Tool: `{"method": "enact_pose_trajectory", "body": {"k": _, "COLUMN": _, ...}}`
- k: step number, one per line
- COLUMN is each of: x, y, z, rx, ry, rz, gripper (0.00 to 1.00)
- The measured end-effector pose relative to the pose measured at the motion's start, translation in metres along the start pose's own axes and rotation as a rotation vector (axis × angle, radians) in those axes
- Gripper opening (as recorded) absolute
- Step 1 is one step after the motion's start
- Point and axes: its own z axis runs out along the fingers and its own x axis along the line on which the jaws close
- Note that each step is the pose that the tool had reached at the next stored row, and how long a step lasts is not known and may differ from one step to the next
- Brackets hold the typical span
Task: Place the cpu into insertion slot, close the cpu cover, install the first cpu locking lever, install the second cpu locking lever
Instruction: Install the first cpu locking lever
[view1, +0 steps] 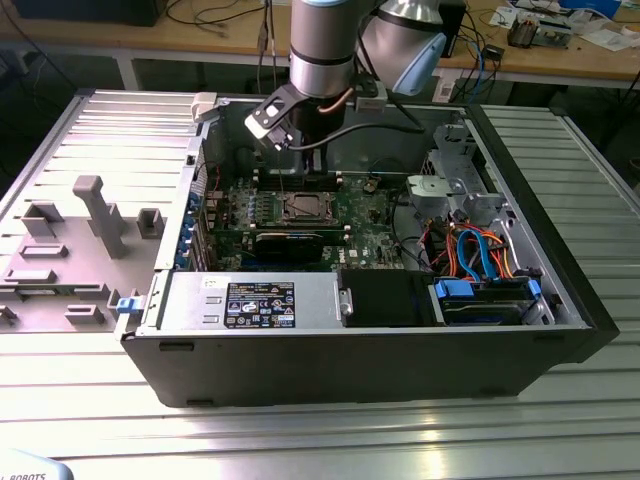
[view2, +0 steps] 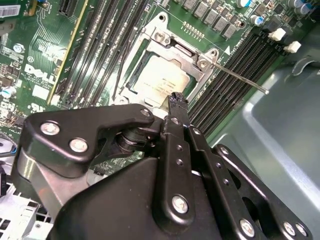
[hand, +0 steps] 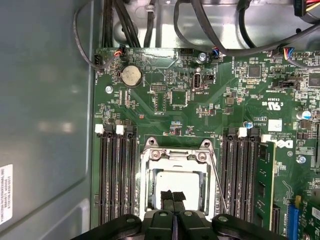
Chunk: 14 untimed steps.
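Observation:
The cpu (hand: 176, 179) (view2: 161, 79), a dull silver square, lies in the insertion slot (view1: 305, 207) on the green board. The silver cpu cover (hand: 175, 155) (view2: 176, 44) lies flat around it, framing its top. A thin locking lever (hand: 218, 177) (view2: 240, 77) runs along one side of the socket and sticks out at an angle past it. My gripper (hand: 173, 196) (view2: 176, 98) hangs just above the cpu's near edge, its black fingers pressed together with nothing between them. In the exterior view my arm (view1: 320, 60) reaches down into the open computer case above the socket.
Black memory slots (hand: 114, 175) flank the socket on both sides. A black card (view1: 290, 243) lies in front of it. Cables (view1: 480, 255) and drive bays fill the case on the exterior view's right. A grey fixture tray (view1: 70, 250) lies outside the case on the exterior view's left.

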Motion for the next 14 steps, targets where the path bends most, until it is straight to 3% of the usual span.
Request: {"method": "enact_pose_trajectory", "body": {"k": 14, "x": 0.0009, "y": -0.0001, "z": -0.0154, "rx": -0.0001, "ry": 0.0002, "rz": 0.000, "gripper": 0.11}}
